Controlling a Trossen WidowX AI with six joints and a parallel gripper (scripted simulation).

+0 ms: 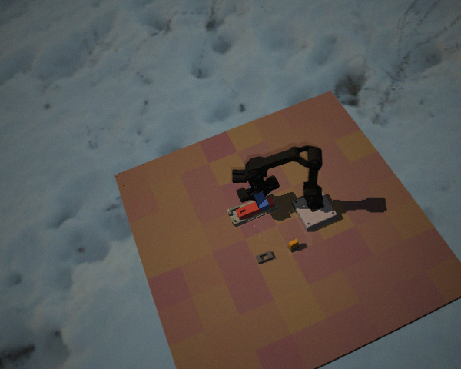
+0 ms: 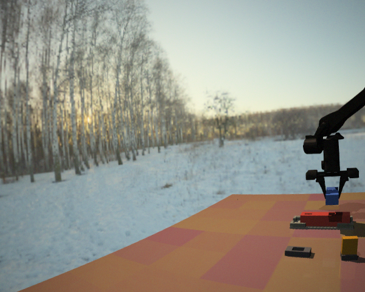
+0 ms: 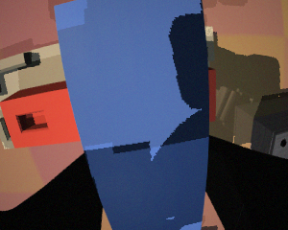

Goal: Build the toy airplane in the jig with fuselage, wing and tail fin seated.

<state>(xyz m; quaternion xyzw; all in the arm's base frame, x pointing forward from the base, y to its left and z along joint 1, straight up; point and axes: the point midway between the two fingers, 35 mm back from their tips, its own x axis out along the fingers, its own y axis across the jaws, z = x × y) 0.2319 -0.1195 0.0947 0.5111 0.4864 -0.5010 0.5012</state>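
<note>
The red fuselage (image 1: 247, 211) (image 2: 313, 220) (image 3: 58, 117) lies lengthwise in the pale grey cradle (image 1: 233, 218) (image 2: 297, 225) (image 3: 45, 73) and looks level. The socket near one end shows empty. My gripper (image 1: 258, 194) (image 2: 332, 195) points down, shut on the blue wing (image 1: 263, 202) (image 2: 332, 200) (image 3: 130, 77). The wing is held crosswise above the fuselage, with a clear gap in the exterior view. It hides the fuselage's middle in the wrist view, and its tab is not visible. The orange-yellow tail fin (image 1: 293, 244) (image 2: 349, 246) stands upright in a small dark holder (image 2: 348, 257), apart from the cradle.
An empty grey rectangular holder (image 1: 259, 259) (image 2: 295, 253) lies beside the tail fin. The arm's pale base block (image 1: 316, 218) stands close to one end of the cradle. All stand on an orange and pink patchwork table top (image 1: 199, 317) (image 2: 163, 264).
</note>
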